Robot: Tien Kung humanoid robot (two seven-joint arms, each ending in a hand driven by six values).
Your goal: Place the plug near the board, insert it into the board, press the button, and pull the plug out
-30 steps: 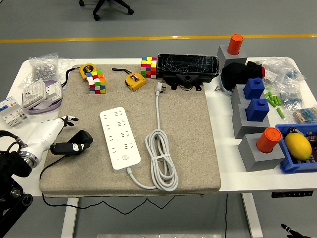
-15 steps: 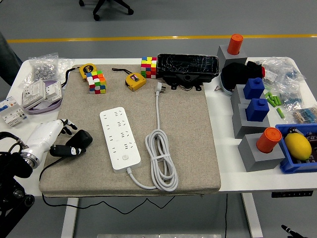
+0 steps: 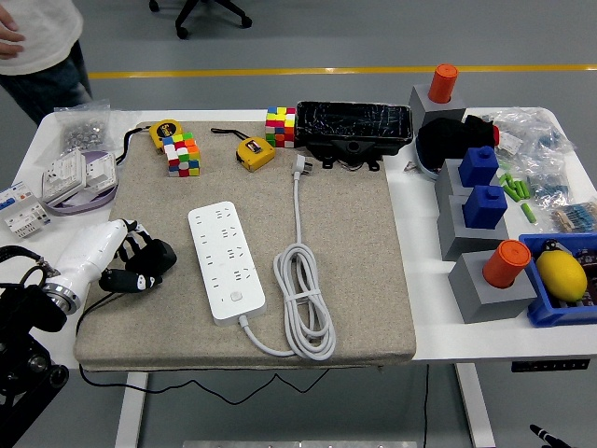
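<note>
Where the grey mat (image 3: 354, 280) covers the white worktop (image 3: 424, 280), the head view shows the left hand (image 3: 133, 252) at the mat's left edge, its fingers curled over a black plug (image 3: 140, 269) that lies on the fabric; whether they actually grip it cannot be told. A thin black cable is seen trailing from the plug over the mat's front edge. The white board (image 3: 226, 262) lies just to the right of the plug, apart from it, with its sockets facing up and a button (image 3: 238, 297) near its close end. Its own white cord (image 3: 304, 303) is coiled beside it on the right, ending in a white plug (image 3: 301, 165) near the far edge. Two colourful cubes, two yellow tape measures and a black case are set along the mat's far side. A person (image 3: 37, 42) is partly visible at the upper left corner. Of the right hand only a black fingertip is seen, at the lower right corner.
</note>
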